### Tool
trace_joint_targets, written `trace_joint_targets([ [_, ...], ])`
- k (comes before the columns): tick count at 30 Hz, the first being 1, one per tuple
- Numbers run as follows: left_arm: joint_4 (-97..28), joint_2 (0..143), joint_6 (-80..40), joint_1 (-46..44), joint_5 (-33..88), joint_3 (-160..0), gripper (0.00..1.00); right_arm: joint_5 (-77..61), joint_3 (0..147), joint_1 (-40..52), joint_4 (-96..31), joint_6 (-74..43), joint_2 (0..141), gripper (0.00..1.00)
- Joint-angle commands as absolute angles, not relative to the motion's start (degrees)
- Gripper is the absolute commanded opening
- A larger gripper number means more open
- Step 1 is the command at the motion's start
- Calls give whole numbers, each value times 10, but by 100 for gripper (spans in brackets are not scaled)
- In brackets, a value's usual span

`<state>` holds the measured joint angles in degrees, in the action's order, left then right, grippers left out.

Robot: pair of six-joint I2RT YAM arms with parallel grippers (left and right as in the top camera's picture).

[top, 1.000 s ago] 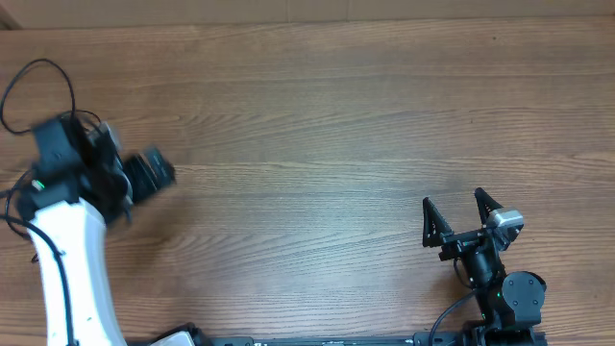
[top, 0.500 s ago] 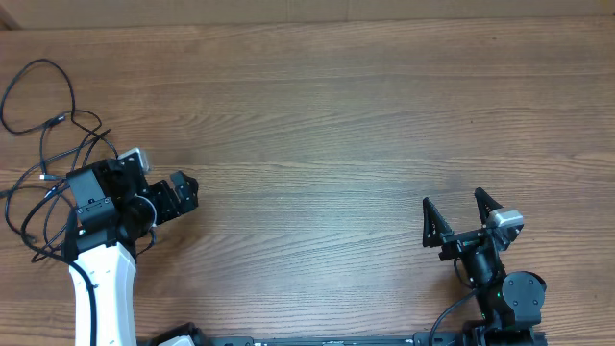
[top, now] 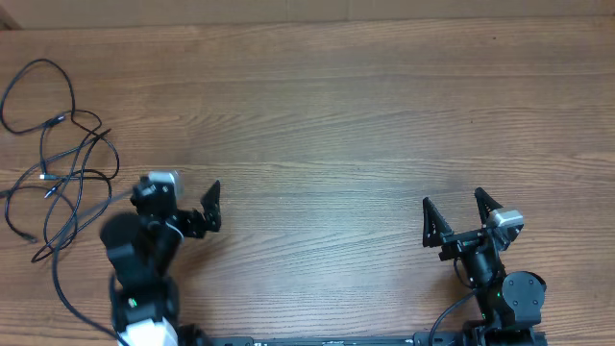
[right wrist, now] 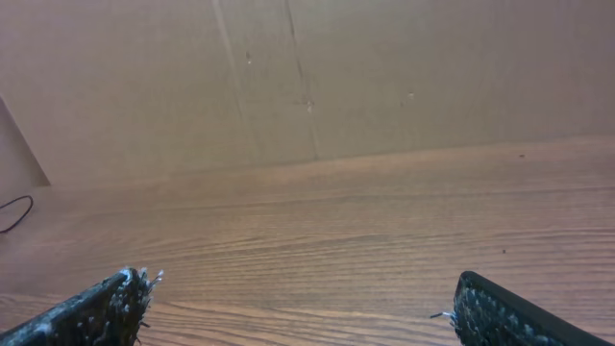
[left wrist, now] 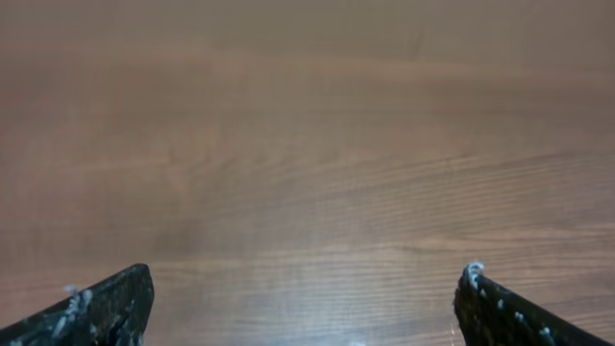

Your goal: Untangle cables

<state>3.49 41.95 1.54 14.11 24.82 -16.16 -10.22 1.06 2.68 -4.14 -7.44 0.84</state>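
Note:
The cables (top: 58,120) are thin black cords with small plug ends, lying in a loose tangle of loops at the far left of the wooden table (top: 327,106). My left gripper (top: 188,198) is open and empty, right of the tangle and apart from it. Its wrist view shows only bare wood between the fingertips (left wrist: 303,288). My right gripper (top: 452,200) is open and empty near the front right. Its wrist view (right wrist: 300,288) shows wood, and a short piece of black cable (right wrist: 12,213) at the left edge.
A brown cardboard wall (right wrist: 317,77) stands along the table's far edge. The left arm's own thicker black wire (top: 60,288) runs along the front left, close to the tangle's lower loops.
My left arm has swung off the cable tangle, moving right and toward the front edge; the cables now lie uncovered. The right arm has not moved.

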Motion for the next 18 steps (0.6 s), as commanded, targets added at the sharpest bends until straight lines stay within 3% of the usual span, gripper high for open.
trace_joint_targets([
  [1,90,329,26,106,185,-94,100,-99,5,29,-39,-74,2,100],
  [7,155,172,35,60,100,-1,99,-99,5,29,-39,-74,2,100],
  [16,-36,20,112,57,81,-3,100,-99,5,29,-39,-74,2,100],
  [18,-31,2,100,57,77,-4,99,-99,5,29,-39,-74,2,100],
])
